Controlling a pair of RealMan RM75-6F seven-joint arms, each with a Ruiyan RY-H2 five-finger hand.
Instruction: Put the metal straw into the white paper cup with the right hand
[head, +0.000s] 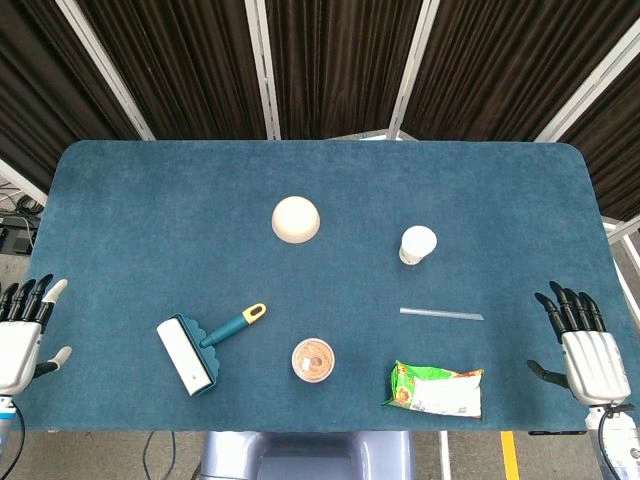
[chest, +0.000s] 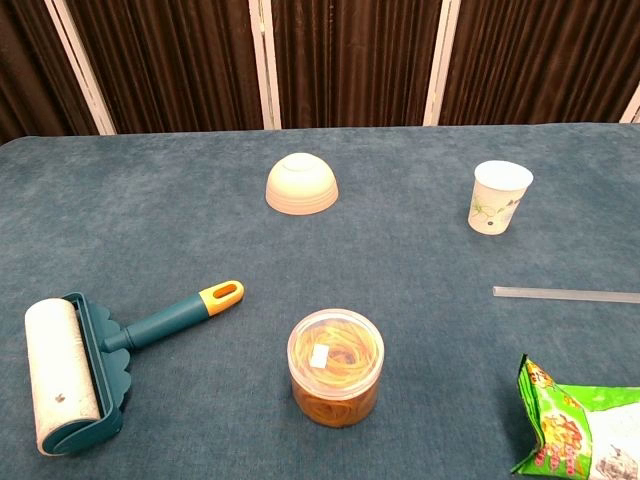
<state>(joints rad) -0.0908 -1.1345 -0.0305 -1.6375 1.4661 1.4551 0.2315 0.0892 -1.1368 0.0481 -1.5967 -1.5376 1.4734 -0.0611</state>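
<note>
Nearest the chest camera, bottom centre: clear tub (chest: 336, 367) with yellow-orange contents, lid on, upright. Lower right corner: green snack bag (chest: 580, 425), lying flat, partly cut off by the frame edge. Lower left: lint roller (chest: 62, 375), teal frame, handle with yellow tip pointing toward frame centre.

Straw (chest: 565, 295) lay flat on the blue table (chest: 150, 220) at mid-right, roughly horizontal, running out of the right edge in chest view. In head view the whole straw (head: 441, 314) showed, right of centre, between cup and snack bag (head: 436, 389), touching neither.

Cup (chest: 499, 197), white with a leaf print, stood upright in the upper right of chest view, mouth open, apart from the straw. Head view had the cup (head: 417, 244) above the straw.

Upside-down cream bowl (chest: 301, 184) sat upper centre.

Right hand (head: 583, 347) at the lower right edge of head view, fingers apart and straight, holding nothing, well clear of the straw. Left hand (head: 24, 330) at the lower left edge, fingers likewise extended and apart, empty. Neither hand showed in chest view
</note>
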